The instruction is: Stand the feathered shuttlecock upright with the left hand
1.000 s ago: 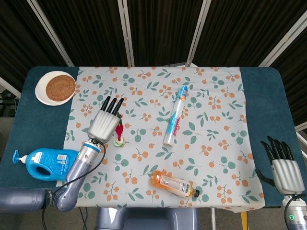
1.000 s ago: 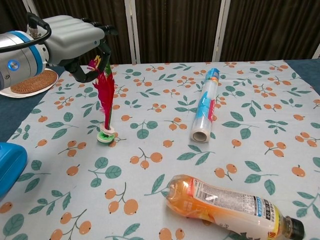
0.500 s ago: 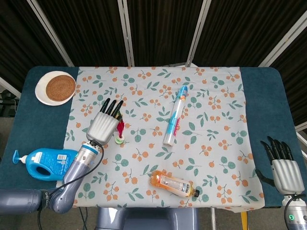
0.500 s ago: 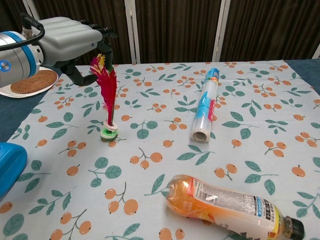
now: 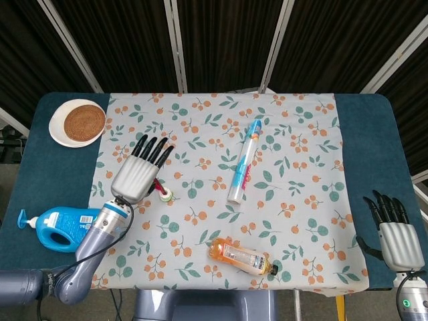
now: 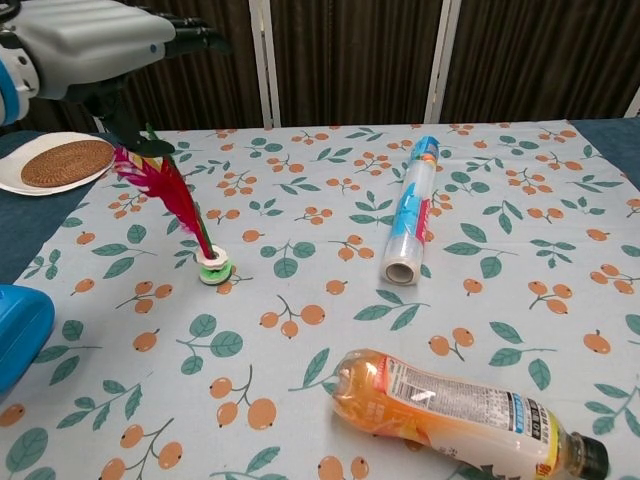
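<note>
Your left hand (image 6: 95,40) is hovering with fingers spread, holding nothing, while the shuttlecock (image 6: 185,215) is sitting base-down on the table (image 6: 330,320) but leaning left, so straightening seems unfinished.

One shuttlecock (image 6: 186,212), one drink bottle (image 6: 450,411), one blue jug (image 5: 59,225), one wrap roll (image 6: 410,212), one plate (image 5: 59,132) with one mat (image 5: 85,122), two hands: left (image 5: 137,176), right (image 5: 397,239).

Lab-style test rig: dark curtain panels (image 5: 221,40), cloth-covered table (image 5: 40,167), staged props.
</note>
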Action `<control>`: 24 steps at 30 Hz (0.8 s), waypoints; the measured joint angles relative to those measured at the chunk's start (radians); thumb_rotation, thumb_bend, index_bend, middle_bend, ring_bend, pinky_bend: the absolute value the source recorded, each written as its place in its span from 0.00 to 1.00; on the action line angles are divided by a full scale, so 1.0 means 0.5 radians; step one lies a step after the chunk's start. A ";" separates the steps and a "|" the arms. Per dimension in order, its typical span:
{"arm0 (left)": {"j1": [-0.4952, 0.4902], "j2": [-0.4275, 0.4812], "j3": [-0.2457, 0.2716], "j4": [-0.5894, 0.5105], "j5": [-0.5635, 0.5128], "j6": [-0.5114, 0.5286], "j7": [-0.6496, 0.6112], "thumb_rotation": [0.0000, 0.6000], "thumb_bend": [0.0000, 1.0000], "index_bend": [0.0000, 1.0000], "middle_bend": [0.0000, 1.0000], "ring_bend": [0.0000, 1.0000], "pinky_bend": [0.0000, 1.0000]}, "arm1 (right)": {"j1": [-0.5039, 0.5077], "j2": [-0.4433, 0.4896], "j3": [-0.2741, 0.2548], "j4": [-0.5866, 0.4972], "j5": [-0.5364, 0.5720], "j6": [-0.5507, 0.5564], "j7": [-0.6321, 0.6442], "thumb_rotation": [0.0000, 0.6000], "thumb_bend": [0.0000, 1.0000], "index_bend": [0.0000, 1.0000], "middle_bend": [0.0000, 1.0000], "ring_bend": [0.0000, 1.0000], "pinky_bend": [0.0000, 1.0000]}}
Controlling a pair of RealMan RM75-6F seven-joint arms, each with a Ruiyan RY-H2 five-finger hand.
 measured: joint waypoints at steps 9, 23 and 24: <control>0.324 0.242 0.174 -0.169 0.236 0.222 -0.329 1.00 0.26 0.05 0.00 0.00 0.00 | 0.000 0.002 0.004 0.002 0.013 -0.003 -0.021 1.00 0.15 0.11 0.00 0.00 0.01; 1.038 0.469 0.642 0.296 0.839 0.737 -0.931 1.00 0.24 0.00 0.00 0.00 0.00 | 0.005 -0.023 0.005 0.012 -0.017 0.018 -0.071 1.00 0.15 0.11 0.00 0.00 0.00; 1.069 0.468 0.655 0.335 0.860 0.769 -0.947 1.00 0.24 0.00 0.00 0.00 0.00 | 0.006 -0.024 0.005 0.015 -0.020 0.019 -0.071 1.00 0.15 0.11 0.00 0.00 0.00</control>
